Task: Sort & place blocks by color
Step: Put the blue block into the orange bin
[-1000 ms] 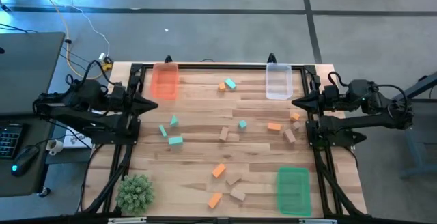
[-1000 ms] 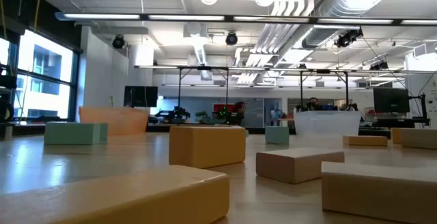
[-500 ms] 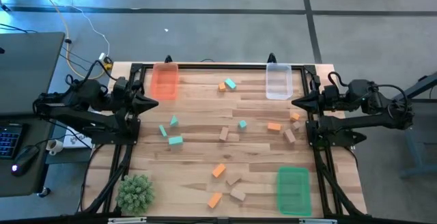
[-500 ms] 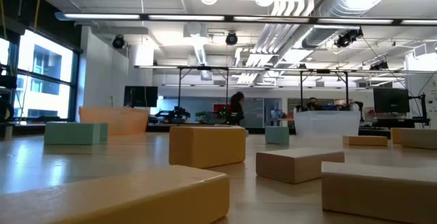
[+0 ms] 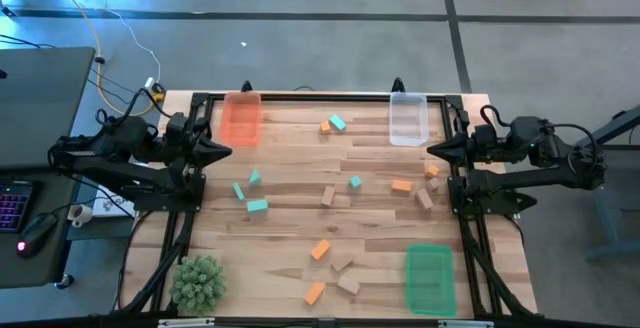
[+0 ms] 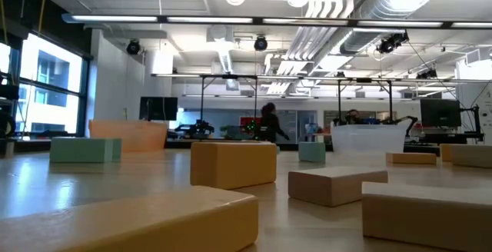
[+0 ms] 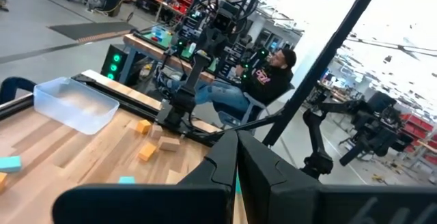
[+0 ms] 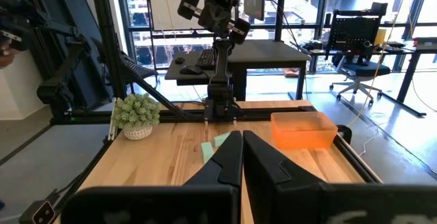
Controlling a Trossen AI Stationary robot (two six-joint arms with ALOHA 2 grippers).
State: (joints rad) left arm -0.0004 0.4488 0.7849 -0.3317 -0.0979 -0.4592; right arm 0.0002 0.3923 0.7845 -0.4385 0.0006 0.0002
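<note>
Comparing this moment with the earlier frames, almost nothing on the table [image 5: 300,183] has changed: the blocks [image 5: 330,196] lie scattered where they were, teal ones near the left middle and by the far edge, orange ones near the far edge, right of centre and toward the near edge, tan ones mid-table, by the right rail and near the green tray [image 5: 430,279]. None sits in a tray; the orange tray [image 5: 240,120] at the far left, the clear tray [image 5: 408,120] at the far right and the green tray at the near right hold no blocks. The left gripper [image 5: 222,151] waits at the table's left edge just beside the orange tray, its claw clenched on nothing, fingers [image 7: 252,169] pressed together in the left wrist view. The right gripper [image 5: 436,150] waits at the right edge near the clear tray, likewise clenched and empty. The left one has turned in place from a second ago; the right one has not shifted. The spiky plant [image 5: 197,280] stays at the near left corner. What else differs lies beyond the table: in the low view, a person [image 6: 269,121] in the room behind has moved slightly to the right. A seated person [image 7: 263,80] shows in the left wrist view.
</note>
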